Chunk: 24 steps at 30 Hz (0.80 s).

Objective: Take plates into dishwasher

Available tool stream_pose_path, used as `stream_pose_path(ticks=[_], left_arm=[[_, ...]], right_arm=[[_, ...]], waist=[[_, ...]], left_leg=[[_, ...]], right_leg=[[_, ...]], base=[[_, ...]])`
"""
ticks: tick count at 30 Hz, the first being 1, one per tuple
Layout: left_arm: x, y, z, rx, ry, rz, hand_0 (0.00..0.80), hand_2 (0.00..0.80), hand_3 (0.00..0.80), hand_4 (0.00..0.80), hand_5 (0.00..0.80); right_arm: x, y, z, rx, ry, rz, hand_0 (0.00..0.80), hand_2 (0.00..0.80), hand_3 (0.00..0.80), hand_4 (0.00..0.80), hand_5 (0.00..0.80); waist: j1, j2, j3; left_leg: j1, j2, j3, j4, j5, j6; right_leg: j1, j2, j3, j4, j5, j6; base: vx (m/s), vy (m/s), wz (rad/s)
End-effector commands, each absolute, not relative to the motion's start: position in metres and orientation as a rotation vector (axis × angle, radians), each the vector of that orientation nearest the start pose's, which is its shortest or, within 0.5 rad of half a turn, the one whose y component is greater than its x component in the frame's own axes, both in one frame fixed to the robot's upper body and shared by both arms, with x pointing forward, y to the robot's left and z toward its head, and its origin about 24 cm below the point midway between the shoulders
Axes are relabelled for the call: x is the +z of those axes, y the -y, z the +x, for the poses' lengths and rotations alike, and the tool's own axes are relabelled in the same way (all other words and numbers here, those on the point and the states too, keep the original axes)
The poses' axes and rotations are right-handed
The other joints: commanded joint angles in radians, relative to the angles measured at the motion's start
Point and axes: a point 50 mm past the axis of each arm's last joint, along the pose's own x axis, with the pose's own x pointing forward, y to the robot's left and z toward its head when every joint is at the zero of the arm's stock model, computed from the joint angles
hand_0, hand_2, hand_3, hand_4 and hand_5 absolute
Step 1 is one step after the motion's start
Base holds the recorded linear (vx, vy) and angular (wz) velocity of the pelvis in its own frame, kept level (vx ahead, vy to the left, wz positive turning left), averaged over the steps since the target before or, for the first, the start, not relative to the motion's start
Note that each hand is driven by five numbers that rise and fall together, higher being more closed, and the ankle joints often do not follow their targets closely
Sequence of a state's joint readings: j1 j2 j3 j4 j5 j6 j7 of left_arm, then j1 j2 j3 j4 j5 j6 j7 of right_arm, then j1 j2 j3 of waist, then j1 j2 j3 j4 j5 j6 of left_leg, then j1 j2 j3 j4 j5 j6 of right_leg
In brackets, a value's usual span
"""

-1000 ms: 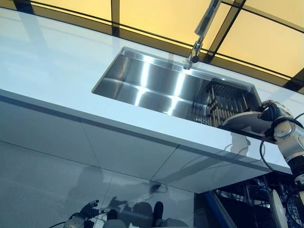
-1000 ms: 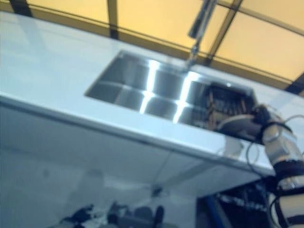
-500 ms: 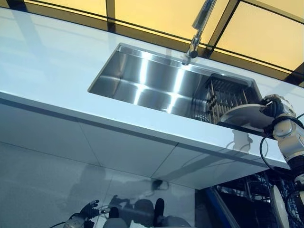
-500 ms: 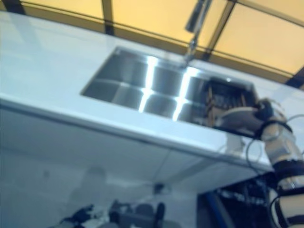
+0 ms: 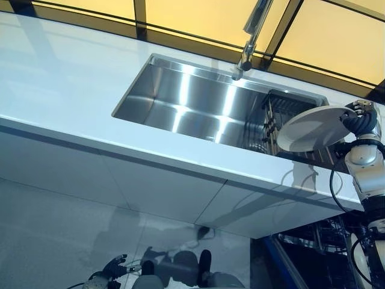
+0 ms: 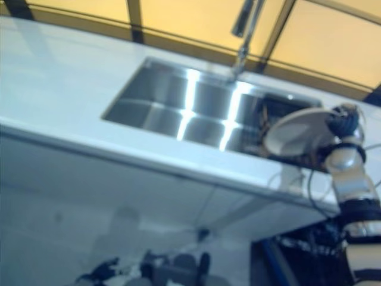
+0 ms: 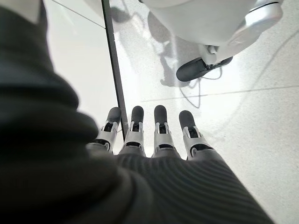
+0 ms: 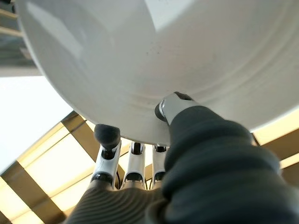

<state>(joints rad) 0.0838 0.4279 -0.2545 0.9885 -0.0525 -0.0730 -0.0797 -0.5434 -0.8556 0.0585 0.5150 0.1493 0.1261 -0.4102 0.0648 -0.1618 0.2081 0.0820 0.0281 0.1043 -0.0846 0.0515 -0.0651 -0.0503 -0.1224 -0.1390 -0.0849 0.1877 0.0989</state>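
My right hand [image 5: 360, 118] holds a white plate [image 5: 313, 127] by its rim, lifted above the right end of the steel sink [image 5: 186, 108]. In the right wrist view the thumb [image 8: 174, 105] presses the plate's face [image 8: 154, 60] and the fingers [image 8: 108, 140] sit behind its rim. A dark dish rack [image 5: 284, 123] stands in the sink's right end, below the plate. My left hand [image 5: 108, 278] hangs low near the floor, fingers [image 7: 161, 130] straight and empty. The dishwasher's dark rack [image 5: 325, 256] shows at the lower right, under the counter.
A tall faucet [image 5: 252, 33] rises behind the sink. The white counter [image 5: 66, 78] runs left of the sink, with white cabinet fronts [image 5: 120, 180] below it. Yellow-lit windows with dark frames [image 5: 204, 15] lie behind.
My right hand has lifted the plate up out of the rack and tilted it, so its face now shows above the sink's right end. The camera shifted slightly.
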Motion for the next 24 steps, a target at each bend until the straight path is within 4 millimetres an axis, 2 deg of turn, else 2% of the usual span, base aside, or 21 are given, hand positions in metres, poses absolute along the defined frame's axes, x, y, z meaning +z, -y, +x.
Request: stream_pose_path(ticks=[1, 2, 4, 6, 11, 13, 16, 24], left_arm=[[-0.135, -0.258, 0.121, -0.119, -0.994, 0.418, 0.0, 0.0, 0.0, 0.0, 0.0], [-0.135, -0.257, 0.121, -0.118, -0.994, 0.417, 0.0, 0.0, 0.0, 0.0, 0.0], [-0.135, -0.256, 0.122, -0.118, -0.993, 0.414, 0.0, 0.0, 0.0, 0.0, 0.0], [-0.135, -0.255, 0.123, -0.119, -0.993, 0.412, 0.0, 0.0, 0.0, 0.0, 0.0], [-0.137, -0.253, 0.121, -0.118, -0.998, 0.409, 0.0, 0.0, 0.0, 0.0, 0.0], [-0.138, -0.252, 0.121, -0.116, -1.001, 0.407, 0.0, 0.0, 0.0, 0.0, 0.0], [-0.139, -0.252, 0.118, -0.11, -1.009, 0.401, 0.0, 0.0, 0.0, 0.0, 0.0], [-0.14, -0.257, 0.111, -0.08, -1.035, 0.406, 0.0, 0.0, 0.0, 0.0, 0.0]], right_arm=[[0.239, 0.346, 0.318, -0.733, 0.353, -0.425, 0.8, 0.8, 0.8, 0.8, 0.8], [0.239, 0.345, 0.319, -0.728, 0.354, -0.392, 0.8, 0.8, 0.8, 0.8, 0.8], [0.233, 0.343, 0.321, -0.694, 0.346, -0.221, 0.8, 0.8, 0.8, 0.8, 0.8], [0.228, 0.344, 0.322, -0.674, 0.332, -0.147, 0.8, 0.8, 0.8, 0.8, 0.8], [0.216, 0.351, 0.322, -0.64, 0.281, -0.028, 0.8, 0.8, 0.8, 0.8, 0.8], [0.215, 0.355, 0.321, -0.642, 0.271, -0.034, 0.8, 0.8, 0.8, 0.8, 0.8], [0.22, 0.362, 0.317, -0.651, 0.271, -0.057, 0.8, 0.8, 0.8, 0.8, 0.8], [0.247, 0.385, 0.302, -0.705, 0.323, -0.039, 0.8, 0.8, 0.8, 0.8, 0.8]], waist=[[0.021, 0.068, 0.001], [0.02, 0.068, 0.002], [0.017, 0.07, 0.001], [0.015, 0.071, -0.002], [0.01, 0.069, -0.016], [0.007, 0.068, -0.021], [0.003, 0.066, -0.028], [-0.013, 0.05, -0.049]], left_leg=[[-0.052, -0.054, -0.029, -0.003, -0.085, 0.101], [-0.052, -0.055, -0.029, -0.003, -0.085, 0.101], [-0.051, -0.054, -0.028, -0.003, -0.086, 0.101], [-0.049, -0.055, -0.029, -0.003, -0.087, 0.101], [-0.04, -0.055, -0.027, -0.003, -0.09, 0.101], [-0.036, -0.056, -0.027, -0.003, -0.091, 0.101], [-0.029, -0.055, -0.024, -0.003, -0.092, 0.101], [-0.014, -0.057, -0.017, -0.003, -0.099, 0.1]], right_leg=[[0.012, -0.003, -0.016, 0.06, -0.057, 0.087], [0.012, -0.003, -0.016, 0.06, -0.057, 0.087], [0.013, -0.002, -0.014, 0.06, -0.058, 0.084], [0.015, -0.002, -0.011, 0.06, -0.061, 0.083], [0.023, -0.003, -0.008, 0.062, -0.063, 0.081], [0.027, -0.002, -0.006, 0.064, -0.063, 0.081], [0.032, -0.004, -0.005, 0.067, -0.061, 0.081], [0.032, -0.006, 0.008, 0.076, -0.043, 0.086]], base=[[0.0, 0.0, 0.0], [0.0, 0.0, 0.0], [0.0, 0.0, 0.0], [0.0, 0.0, 0.0], [0.005, 0.025, -0.02], [0.009, 0.039, 0.0], [0.002, 0.051, -0.01], [-0.017, 0.053, -0.03]])
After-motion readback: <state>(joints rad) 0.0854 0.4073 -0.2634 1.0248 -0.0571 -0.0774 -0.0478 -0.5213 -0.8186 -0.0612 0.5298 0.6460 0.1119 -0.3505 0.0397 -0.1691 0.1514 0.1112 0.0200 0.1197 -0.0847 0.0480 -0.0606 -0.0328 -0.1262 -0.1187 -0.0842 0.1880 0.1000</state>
